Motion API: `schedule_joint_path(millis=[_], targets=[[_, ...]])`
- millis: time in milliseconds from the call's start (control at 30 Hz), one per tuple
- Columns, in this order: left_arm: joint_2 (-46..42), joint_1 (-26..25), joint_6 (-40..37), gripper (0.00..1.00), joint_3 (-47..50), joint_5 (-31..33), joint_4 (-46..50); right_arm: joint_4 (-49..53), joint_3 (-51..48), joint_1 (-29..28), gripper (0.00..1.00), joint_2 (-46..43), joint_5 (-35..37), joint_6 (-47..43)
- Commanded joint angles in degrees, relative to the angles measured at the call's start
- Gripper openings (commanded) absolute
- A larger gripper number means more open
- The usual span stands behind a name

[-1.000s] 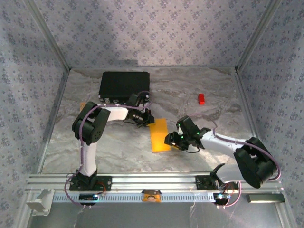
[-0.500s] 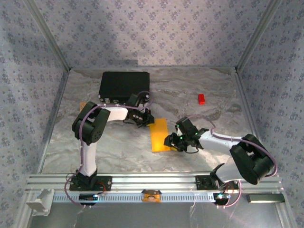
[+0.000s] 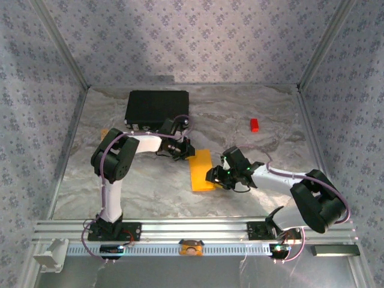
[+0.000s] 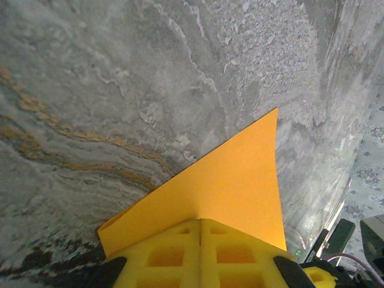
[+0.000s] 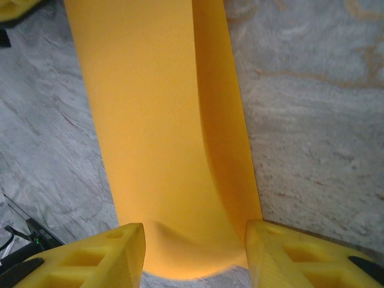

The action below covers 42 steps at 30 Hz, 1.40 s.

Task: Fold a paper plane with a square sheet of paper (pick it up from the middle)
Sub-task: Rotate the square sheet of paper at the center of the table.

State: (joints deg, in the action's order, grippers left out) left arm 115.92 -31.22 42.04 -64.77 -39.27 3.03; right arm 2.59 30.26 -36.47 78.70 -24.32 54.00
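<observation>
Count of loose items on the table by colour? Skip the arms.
Orange-yellow: 1, the paper sheet, folded over lengthwise
Black: 1, the rectangular case
Red: 1, the small block
Total: 3

sheet (image 5: 159, 120) cropped at top, end behind left claw (image 4: 201, 231)

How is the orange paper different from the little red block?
The orange paper is wide, flat and thin; the red block is tiny and chunky. The left gripper pinches the paper; nothing touches the block. Both are bright colours.
</observation>
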Motion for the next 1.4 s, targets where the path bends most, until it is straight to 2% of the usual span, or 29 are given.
schedule_joint_path(millis=[0, 200, 400, 700, 767, 1033, 1133, 1200, 1267, 1367], targets=[[1.4, -0.2, -0.4, 0.00, 1.6, 2.5, 3.9, -3.5, 1.1, 1.1, 0.51, 0.1, -0.8, -1.5], [1.8, -0.4, -0.4, 0.00, 1.3, 2.1, 3.9, -8.7, 1.6, 3.9, 0.52, 2.9, -5.1, -3.2], [1.7, -0.6, -0.5, 0.00, 0.7, 1.8, 4.4, -12.4, 1.1, 5.8, 0.47, 5.7, -8.3, -3.9], [1.0, -0.8, 0.1, 0.00, 0.2, 0.8, 3.1, -15.3, -0.1, 7.3, 0.34, 9.0, -9.8, -4.4], [0.9, -1.0, -0.2, 0.00, -0.2, 0.3, 2.8, -16.9, -0.5, 7.7, 0.26, 10.0, -10.9, -4.6], [0.3, -1.0, -0.8, 0.02, -1.2, 0.0, 3.8, -19.1, -1.0, 8.1, 0.23, 11.4, -11.5, -5.0], [-1.1, -1.1, -0.9, 0.06, -1.4, -0.1, 3.8, -18.8, -1.2, 8.1, 0.16, 11.4, -11.0, -5.0], [-2.8, -1.2, -1.2, 0.12, -1.5, 0.0, 3.7, -18.7, -1.2, 8.1, 0.12, 11.4, -10.4, -4.6], [-5.1, -1.4, -1.7, 0.19, -1.4, 0.5, 3.7, -18.7, -1.5, 7.9, 0.06, 10.9, -8.5, -3.6], [-8.8, -2.0, -3.5, 0.33, -1.3, 2.4, 5.1, -19.1, -1.9, 7.5, 0.02, 10.0, -5.0, -1.9]])
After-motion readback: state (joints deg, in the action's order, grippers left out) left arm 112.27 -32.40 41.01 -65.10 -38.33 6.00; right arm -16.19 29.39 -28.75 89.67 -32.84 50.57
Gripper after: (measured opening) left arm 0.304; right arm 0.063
